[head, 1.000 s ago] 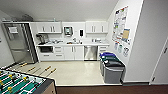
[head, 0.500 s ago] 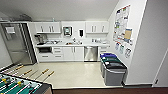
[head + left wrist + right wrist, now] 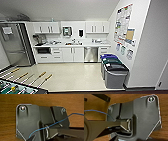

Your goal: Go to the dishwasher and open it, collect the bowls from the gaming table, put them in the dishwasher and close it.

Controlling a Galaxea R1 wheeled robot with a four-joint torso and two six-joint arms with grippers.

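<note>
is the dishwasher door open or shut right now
Shut. In the head view the dishwasher shows a flat stainless-steel front standing upright, flush with the white cabinet doors beside it under the counter; no dark inside or racks are exposed.

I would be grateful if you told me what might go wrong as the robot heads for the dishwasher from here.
The bins stand along the right wall, close to the dishwasher; a wide approach might clip them. The foosball rods jut toward the open floor on the left and might catch the base. The dishwasher is shut, between white cabinets, so a skewed approach could hamper reaching its handle.
</note>
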